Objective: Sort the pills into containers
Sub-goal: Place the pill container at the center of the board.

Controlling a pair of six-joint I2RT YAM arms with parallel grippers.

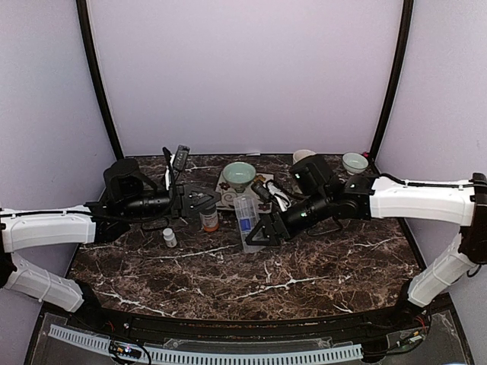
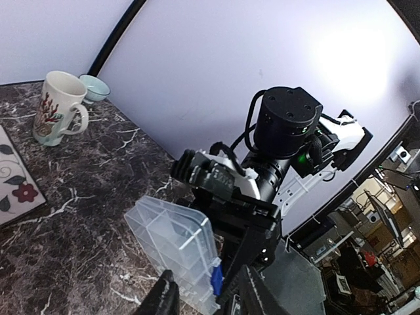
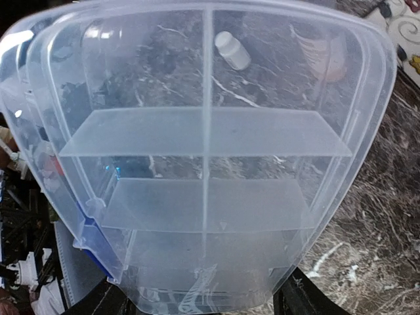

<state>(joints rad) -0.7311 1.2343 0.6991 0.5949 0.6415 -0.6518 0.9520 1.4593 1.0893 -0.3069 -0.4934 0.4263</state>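
Your right pincer (image 1: 256, 231) is clamping the box (image 1: 243, 215) by one short end, jaws about half apart with the plastic between them. The box is tilting up off the bench (image 1: 228, 285) behind centre. Its compartments (image 3: 262, 134) are facing the wrist camera, and they are looking empty. Your left pincer (image 2: 209, 300) is hanging partly open, gripping nothing you can see.

The orange bottle (image 1: 209, 220) is standing just left of the box. The white bottle (image 1: 169, 238) is sitting nearer you and further left, apart from both. A bowl (image 1: 239, 175) on a mat (image 1: 226, 199), a mug (image 2: 58, 108) and a small bowl (image 1: 354, 162) are crowding the back edge. The near half of the bench is showing bare marble right to its front edge.

The orange bottle's label is reading as a blur. The mug is showing only a red flower print.
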